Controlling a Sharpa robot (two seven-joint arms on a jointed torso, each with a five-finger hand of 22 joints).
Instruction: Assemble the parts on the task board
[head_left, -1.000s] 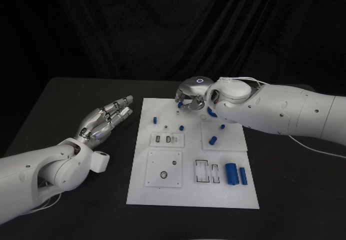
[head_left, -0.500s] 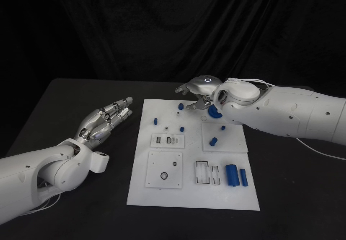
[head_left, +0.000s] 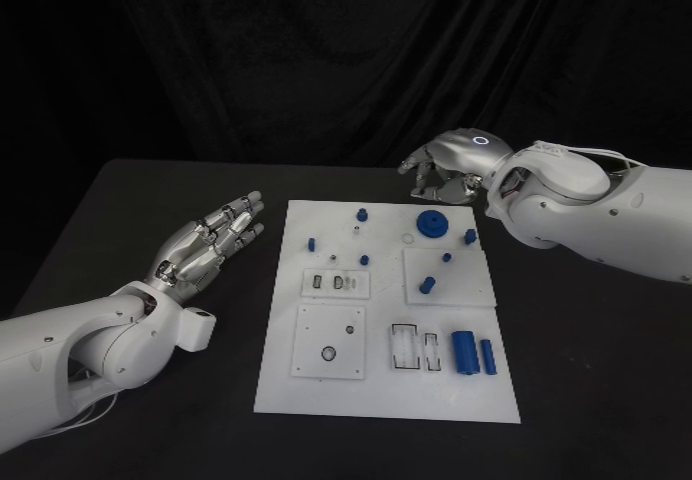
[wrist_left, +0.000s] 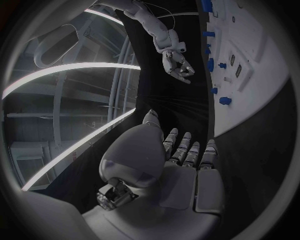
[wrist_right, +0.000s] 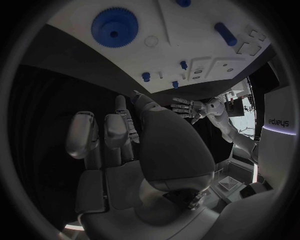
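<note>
Left hand: flat, fingers spread and extended, palm facing the board, holds nothing. It hovers over the black table at 9 o'clock of the board, just beside its left edge and not touching it. Left wrist view confirms: fingers straight and apart, nothing in the palm.

Right hand: above the table at 1 o'clock of the board, just past its far edge, off the plate. Fingers curled in loosely; right wrist view shows the fingers bent with no part between them. Touches nothing.

Board sits mid-table. Parts on it:
- gear at 1 o'clock, lying flat, near the right hand but apart from it
- small peg just beside the gear at its 3 o'clock
- peg at 12 o'clock
- peg at 10 o'clock
- peg near centre
- two pegs on the right-centre square
- big cylinder at 4 o'clock, thinner one just beside it, both lying flat
</note>
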